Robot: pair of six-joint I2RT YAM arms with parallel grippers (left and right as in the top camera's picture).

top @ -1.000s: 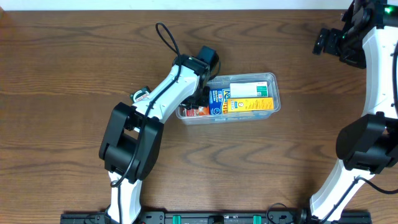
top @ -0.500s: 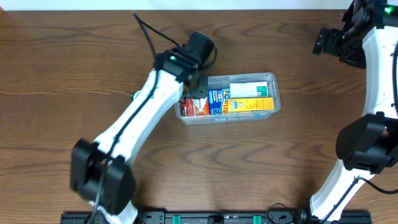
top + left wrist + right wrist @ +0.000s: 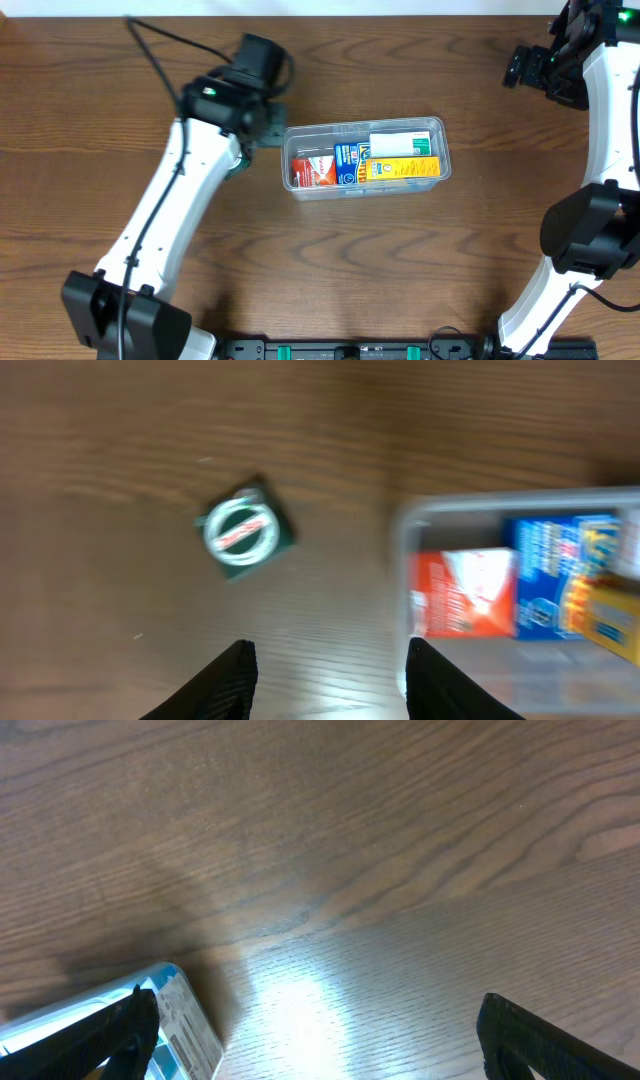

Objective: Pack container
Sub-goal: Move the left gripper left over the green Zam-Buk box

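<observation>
The container (image 3: 362, 127), a clear plastic tub, sits mid-table. It holds a red box (image 3: 313, 172), a blue box (image 3: 348, 165), a yellow box (image 3: 400, 169) and a white-green box (image 3: 400, 143). My left gripper (image 3: 263, 126) is open and empty, just off the tub's left end. In the left wrist view the gripper (image 3: 330, 675) hovers over bare wood, with the tub's rim (image 3: 405, 520) and the red box (image 3: 462, 592) to the right. My right gripper (image 3: 525, 68) is open and empty at the far right; in its wrist view (image 3: 320, 1040) one tub corner (image 3: 185, 1020) shows.
A small green square packet (image 3: 243, 532) lies on the table left of the tub. In the overhead view the packet (image 3: 236, 166) is partly under my left arm. The table's far edge runs along the top.
My left gripper has drawn back out of the tub's left end and moved left and away. The red box stays in the tub. The right arm has not moved.
</observation>
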